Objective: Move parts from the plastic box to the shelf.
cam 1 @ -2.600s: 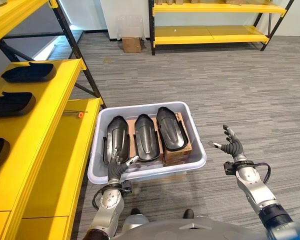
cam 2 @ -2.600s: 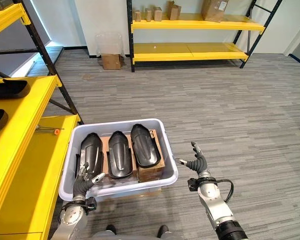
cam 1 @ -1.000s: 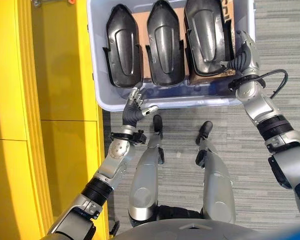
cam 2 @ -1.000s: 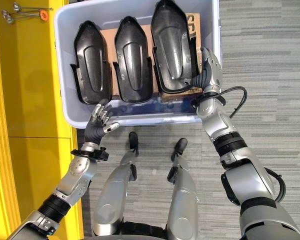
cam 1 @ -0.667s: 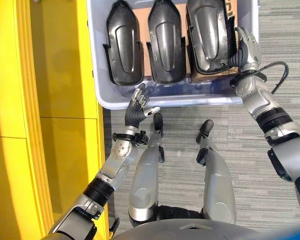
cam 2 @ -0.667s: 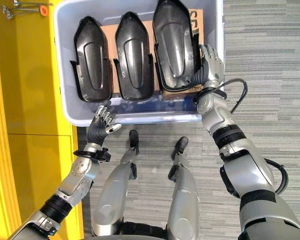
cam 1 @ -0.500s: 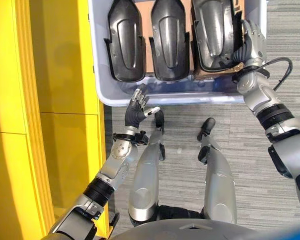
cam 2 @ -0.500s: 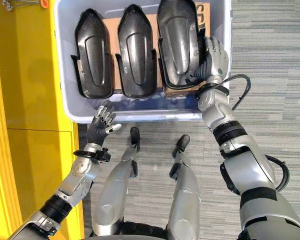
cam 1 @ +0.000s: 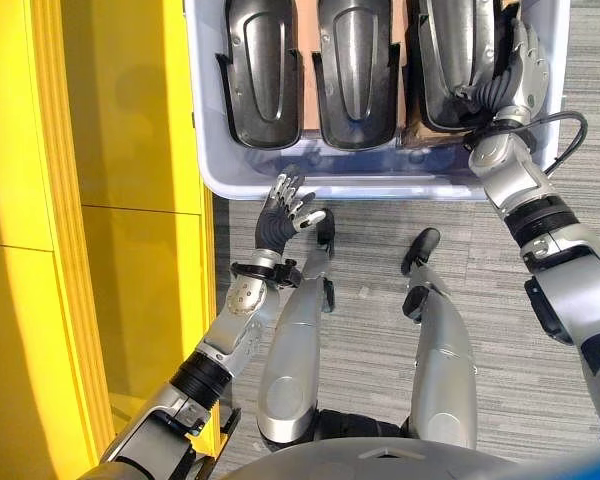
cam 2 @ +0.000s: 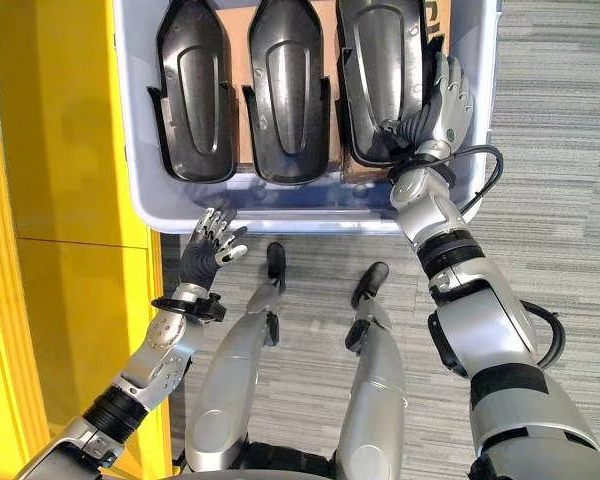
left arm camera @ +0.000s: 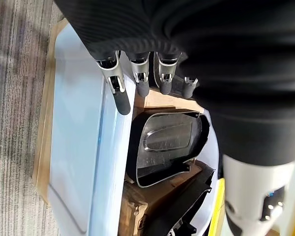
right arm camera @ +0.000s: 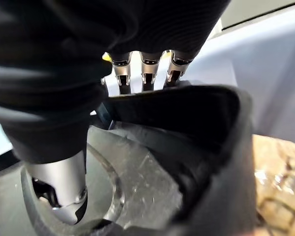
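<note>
A pale plastic box (cam 1: 380,186) stands on the floor in front of me. It holds three black moulded parts side by side on cardboard: left (cam 1: 263,70), middle (cam 1: 355,70) and right (cam 1: 450,55). My right hand (cam 2: 438,112) is at the near right corner of the right part (right arm camera: 196,118), fingers (right arm camera: 145,73) outside its wall and thumb (right arm camera: 59,194) inside, still spread open. My left hand (cam 1: 283,208) hovers open with spread fingers (left arm camera: 137,81) just short of the box's near wall (left arm camera: 88,147), touching nothing.
A yellow shelf (cam 1: 130,150) runs along my left, close against the box's left side. Grey carpet (cam 2: 560,180) lies to the right of the box. Brown cardboard (cam 2: 242,60) shows between the parts.
The camera has swung down over the box and kept shifting. My right hand went from free air to the right part's corner. The left hand dropped towards the box wall.
</note>
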You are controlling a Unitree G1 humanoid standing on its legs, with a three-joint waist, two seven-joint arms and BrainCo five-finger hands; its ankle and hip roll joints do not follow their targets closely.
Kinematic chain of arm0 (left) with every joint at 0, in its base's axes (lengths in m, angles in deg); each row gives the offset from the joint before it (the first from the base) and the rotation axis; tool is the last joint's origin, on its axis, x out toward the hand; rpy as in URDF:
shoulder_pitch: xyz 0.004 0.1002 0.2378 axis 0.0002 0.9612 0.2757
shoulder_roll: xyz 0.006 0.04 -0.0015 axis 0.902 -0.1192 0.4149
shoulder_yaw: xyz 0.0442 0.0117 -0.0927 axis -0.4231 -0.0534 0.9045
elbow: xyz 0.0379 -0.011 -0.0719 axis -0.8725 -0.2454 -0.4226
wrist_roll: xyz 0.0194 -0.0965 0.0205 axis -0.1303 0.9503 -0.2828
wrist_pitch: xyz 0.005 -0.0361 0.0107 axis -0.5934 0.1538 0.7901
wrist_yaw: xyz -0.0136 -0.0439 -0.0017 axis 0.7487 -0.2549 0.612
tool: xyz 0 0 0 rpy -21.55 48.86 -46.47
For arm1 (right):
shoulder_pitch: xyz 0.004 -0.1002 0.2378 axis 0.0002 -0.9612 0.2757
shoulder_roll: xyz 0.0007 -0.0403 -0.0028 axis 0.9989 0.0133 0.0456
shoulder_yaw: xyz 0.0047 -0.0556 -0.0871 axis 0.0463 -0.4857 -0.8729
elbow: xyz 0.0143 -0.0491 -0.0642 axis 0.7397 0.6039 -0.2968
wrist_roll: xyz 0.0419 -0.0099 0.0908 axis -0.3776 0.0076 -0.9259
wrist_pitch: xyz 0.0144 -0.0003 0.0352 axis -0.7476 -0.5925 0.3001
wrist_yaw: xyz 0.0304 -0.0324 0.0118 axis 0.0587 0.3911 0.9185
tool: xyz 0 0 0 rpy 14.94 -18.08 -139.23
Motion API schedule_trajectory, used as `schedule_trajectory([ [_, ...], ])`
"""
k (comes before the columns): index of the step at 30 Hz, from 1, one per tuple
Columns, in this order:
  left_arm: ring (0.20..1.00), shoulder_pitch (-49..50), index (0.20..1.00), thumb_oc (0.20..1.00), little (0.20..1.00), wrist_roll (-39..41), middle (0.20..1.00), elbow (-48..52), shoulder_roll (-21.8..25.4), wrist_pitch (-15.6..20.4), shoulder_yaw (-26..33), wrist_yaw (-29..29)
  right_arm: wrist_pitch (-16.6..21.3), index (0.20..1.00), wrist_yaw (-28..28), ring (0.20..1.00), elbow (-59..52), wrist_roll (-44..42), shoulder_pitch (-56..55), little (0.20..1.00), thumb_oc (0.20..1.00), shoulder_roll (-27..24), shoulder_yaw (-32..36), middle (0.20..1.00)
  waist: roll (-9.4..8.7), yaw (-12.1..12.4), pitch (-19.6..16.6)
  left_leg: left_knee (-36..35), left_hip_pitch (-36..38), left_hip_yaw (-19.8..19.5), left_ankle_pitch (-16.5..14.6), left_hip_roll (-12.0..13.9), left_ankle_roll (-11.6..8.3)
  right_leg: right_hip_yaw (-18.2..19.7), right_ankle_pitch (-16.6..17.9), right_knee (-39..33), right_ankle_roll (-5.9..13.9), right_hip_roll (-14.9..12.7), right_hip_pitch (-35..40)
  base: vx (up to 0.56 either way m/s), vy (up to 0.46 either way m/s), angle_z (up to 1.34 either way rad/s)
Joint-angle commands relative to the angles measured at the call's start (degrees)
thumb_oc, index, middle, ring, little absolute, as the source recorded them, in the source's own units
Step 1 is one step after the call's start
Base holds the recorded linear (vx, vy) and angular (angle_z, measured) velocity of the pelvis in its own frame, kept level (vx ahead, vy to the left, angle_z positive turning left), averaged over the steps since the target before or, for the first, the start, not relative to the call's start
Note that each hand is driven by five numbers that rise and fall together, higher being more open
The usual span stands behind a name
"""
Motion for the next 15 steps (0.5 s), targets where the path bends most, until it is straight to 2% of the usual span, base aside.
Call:
schedule_trajectory([
  [1, 1.0, 1.39, 1.0, 1.0, 1.0, -1.05, 1.0, 4.3, -1.04, 1.6, -1.74, 0.79, -0.14, 1.0, -0.17, 1.0, 0.01, -11.84, -2.01, 1.0, 1.0, -2.14, 1.63, 1.0, 2.15, -0.49, -2.0, 3.23, -5.38, -3.55, -0.48, 0.72, -2.12, 2.39, -1.51, 3.62, 2.99, 0.54, -1.72, 0.0, 0.0, 0.0],
  [2, 1.0, 1.12, 1.0, 1.0, 1.0, -1.46, 1.0, 4.63, -1.25, 0.88, -1.68, 1.14, 0.34, 1.0, -1.02, 1.0, 0.71, -14.6, -2.69, 1.0, 1.0, -1.09, 3.05, 1.0, 2.22, -0.64, -2.0, 3.44, -5.74, -3.58, -0.56, 0.76, -2.15, 2.69, -1.68, 3.96, 2.85, 0.7, -2.24, 0.0, 0.0, 0.0],
  [9, 1.0, 0.48, 1.0, 1.0, 1.0, -1.14, 1.0, 4.73, -1.52, 0.42, -1.8, 2.15, 0.55, 1.0, -0.3, 1.0, 1.19, -12.74, -3.47, 1.0, 1.0, 0.13, 4.51, 1.0, 2.64, -0.94, -2.0, 4.1, -6.77, -3.57, -0.62, 0.76, -2.16, 3.16, -1.88, 4.78, 2.82, 0.72, -3.36, 0.0, 0.001, 0.0],
  [15, 1.0, 0.61, 1.0, 1.0, 1.0, -1.24, 1.0, 4.58, -1.58, 0.88, -2.32, 2.32, 0.74, 1.0, -6.2, 1.0, 1.11, -15.56, -4.63, 1.0, 1.0, 0.58, 6.21, 1.0, 2.75, -1.44, -2.0, 4.17, -6.69, -3.2, -0.75, 0.9, -2.1, 3.66, -1.9, 4.87, 2.76, 0.92, -3.56, 0.0, 0.0, 0.0],
])
